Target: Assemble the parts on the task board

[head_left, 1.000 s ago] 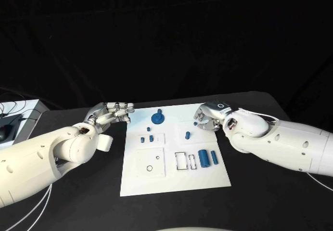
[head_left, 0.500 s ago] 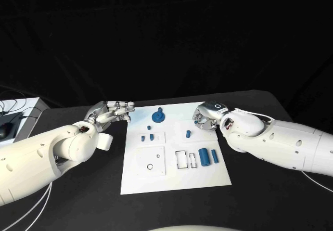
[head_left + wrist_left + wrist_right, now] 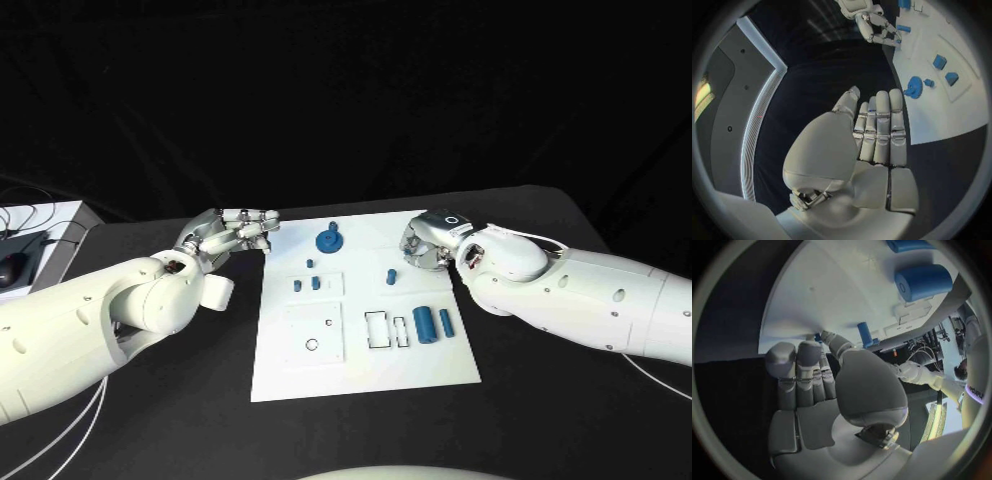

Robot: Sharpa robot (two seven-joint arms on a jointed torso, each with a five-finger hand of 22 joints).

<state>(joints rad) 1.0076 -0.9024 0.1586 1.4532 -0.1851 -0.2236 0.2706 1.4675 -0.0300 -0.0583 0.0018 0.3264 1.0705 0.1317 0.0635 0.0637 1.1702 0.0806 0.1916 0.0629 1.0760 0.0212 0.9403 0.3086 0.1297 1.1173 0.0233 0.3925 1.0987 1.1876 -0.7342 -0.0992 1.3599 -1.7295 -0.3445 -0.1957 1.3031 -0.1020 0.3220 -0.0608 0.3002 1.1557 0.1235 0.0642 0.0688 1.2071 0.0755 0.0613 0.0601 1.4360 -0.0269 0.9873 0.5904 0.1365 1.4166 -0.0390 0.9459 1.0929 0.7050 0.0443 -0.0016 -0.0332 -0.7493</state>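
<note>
Head view: we judge the blue parts (image 3: 424, 322) on the task board (image 3: 433, 370) light, rigid, smooth; pinch their sides. Left hand (image 3: 228, 235) and right hand (image 3: 428, 248) hold nothing, fingers curled.

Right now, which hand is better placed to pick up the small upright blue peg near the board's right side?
Probably the right hand: it hovers at the task board right beside the peg. The left hand sits off the board's opposite edge, nearer the blue gear.

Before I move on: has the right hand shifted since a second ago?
Barely, if at all. The right hand hovers at the task board's far right corner as before; any drift against the board is too slight to call.
</note>
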